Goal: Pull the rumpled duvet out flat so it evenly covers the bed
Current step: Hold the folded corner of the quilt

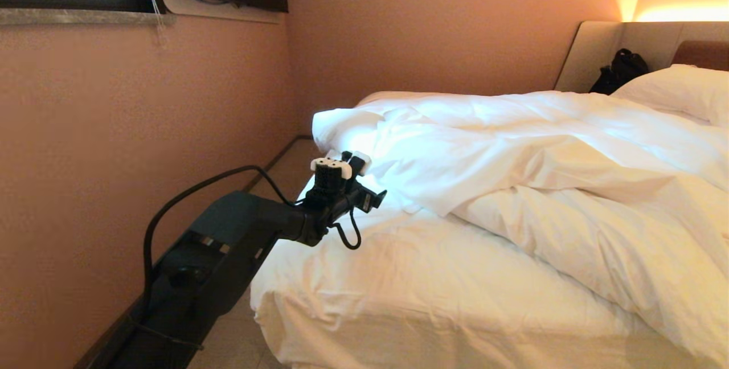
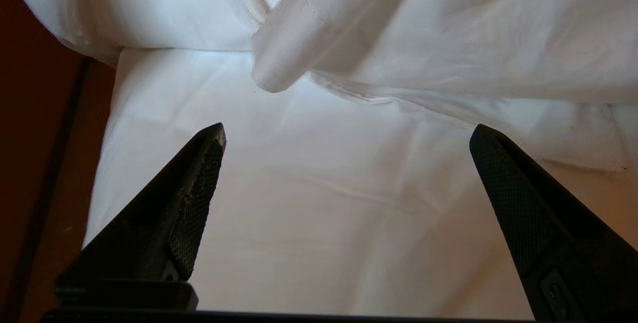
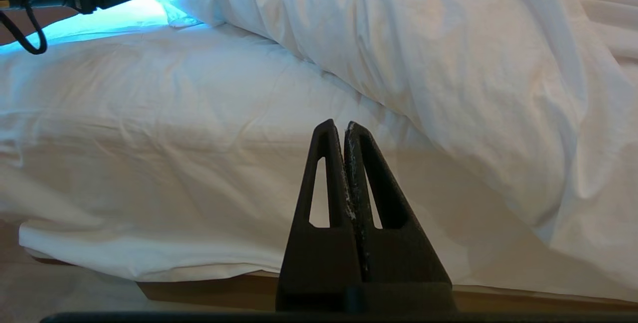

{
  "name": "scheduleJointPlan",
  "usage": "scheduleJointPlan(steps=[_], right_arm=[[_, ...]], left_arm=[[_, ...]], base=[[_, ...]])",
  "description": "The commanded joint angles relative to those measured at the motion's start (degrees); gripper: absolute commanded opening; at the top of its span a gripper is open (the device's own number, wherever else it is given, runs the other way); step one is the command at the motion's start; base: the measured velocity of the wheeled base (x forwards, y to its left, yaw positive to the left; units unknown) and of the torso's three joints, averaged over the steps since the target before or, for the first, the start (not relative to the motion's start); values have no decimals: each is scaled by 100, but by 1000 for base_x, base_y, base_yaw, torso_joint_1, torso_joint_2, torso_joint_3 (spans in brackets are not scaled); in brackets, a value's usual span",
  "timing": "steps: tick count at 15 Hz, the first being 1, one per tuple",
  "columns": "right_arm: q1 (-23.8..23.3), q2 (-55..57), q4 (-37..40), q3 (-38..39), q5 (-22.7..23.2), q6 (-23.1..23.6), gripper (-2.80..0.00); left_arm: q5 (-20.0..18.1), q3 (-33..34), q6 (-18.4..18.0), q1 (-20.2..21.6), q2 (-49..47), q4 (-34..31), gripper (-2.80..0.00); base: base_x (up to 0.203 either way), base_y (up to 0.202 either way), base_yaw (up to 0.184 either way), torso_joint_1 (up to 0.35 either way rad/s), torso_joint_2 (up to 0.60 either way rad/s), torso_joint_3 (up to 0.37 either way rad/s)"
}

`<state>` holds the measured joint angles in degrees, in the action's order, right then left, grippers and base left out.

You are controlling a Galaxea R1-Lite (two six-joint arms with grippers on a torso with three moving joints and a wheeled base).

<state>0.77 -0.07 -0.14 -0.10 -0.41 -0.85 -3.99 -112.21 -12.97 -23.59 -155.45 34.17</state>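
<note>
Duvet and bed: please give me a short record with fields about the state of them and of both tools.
duvet: rumpled, bunched toward the headboard side, not flat
bed: foot part bare, only the sheet shows there
folded duvet corner: just ahead of the left tool
left tool: open, over the bare sheet, holding nothing
right tool: shut, empty, low beside the bed
pillow: at the headboard
black bag: against the headboard

Bed w/ white sheeted mattress, near corner bare. Duvet lies rumpled on it, bunched twd far side & right. Pillow at headboard end.
</note>
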Motion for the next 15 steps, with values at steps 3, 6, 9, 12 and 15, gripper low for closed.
scheduleJointPlan(steps=[3, 6, 9, 12, 15], right_arm=[[2, 7, -3, 1, -2, -3, -280], [2, 7, -3, 1, -2, -3, -280], [2, 7, -3, 1, -2, -3, -280], [2, 7, -3, 1, -2, -3, -280], [2, 7, -3, 1, -2, -3, -280]], left_arm=[[3, -2, -4, 101, 6, 20, 0], [3, -2, -4, 109, 24, 20, 0], [3, -2, -4, 165, 17, 38, 0], [3, -2, -4, 189, 16, 38, 0], [-6, -2, -4, 189, 15, 38, 0]], base=[[0, 0, 0, 0, 0, 0], [0, 0, 0, 0, 0, 0], [0, 0, 0, 0, 0, 0], [0, 0, 0, 0, 0, 0], [0, 0, 0, 0, 0, 0]])
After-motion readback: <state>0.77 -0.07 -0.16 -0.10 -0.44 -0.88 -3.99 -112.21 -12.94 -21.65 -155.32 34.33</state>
